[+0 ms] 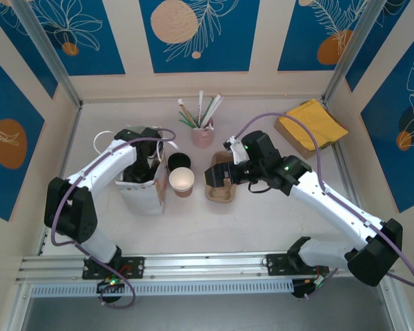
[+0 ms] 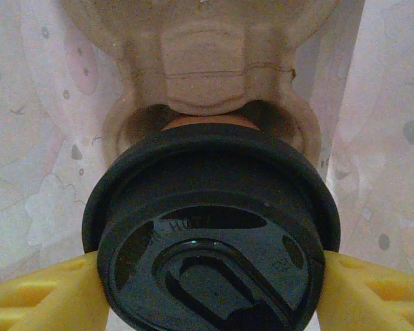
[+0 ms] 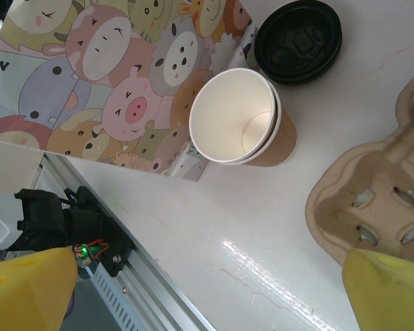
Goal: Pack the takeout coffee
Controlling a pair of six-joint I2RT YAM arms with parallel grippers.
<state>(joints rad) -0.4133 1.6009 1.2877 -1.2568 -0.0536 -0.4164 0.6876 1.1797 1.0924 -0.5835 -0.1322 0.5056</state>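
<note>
Fingers (image 2: 48, 300) of my left end effector (image 2: 210, 296) flanked the black lid of the takeout coffee (image 2: 210, 227), one yellow tip at each side of the rim. Whether they pressed on it or merely stood against it, I could not tell. The takeout coffee sat down inside the paper bag (image 1: 146, 196), with a sliver of its brown cup showing under the lid's far edge. It appeared to rest in a well of a pulp tray (image 2: 207, 62) between the bag's pale walls. From above, my left arm (image 1: 103, 165) reached into the bag's open top at the left of the table (image 1: 262, 227).

My right end effector (image 3: 208, 293) was spread wide with nothing between its tips, hovering over the table near a second pulp tray (image 3: 379, 193). Just beside the bag stood an open brown cup (image 3: 234, 117), pale inside, and beyond it a loose black lid (image 3: 298, 40) lay flat on the table. A pink cup of stirrers (image 1: 202, 134) stood farther back.
</note>
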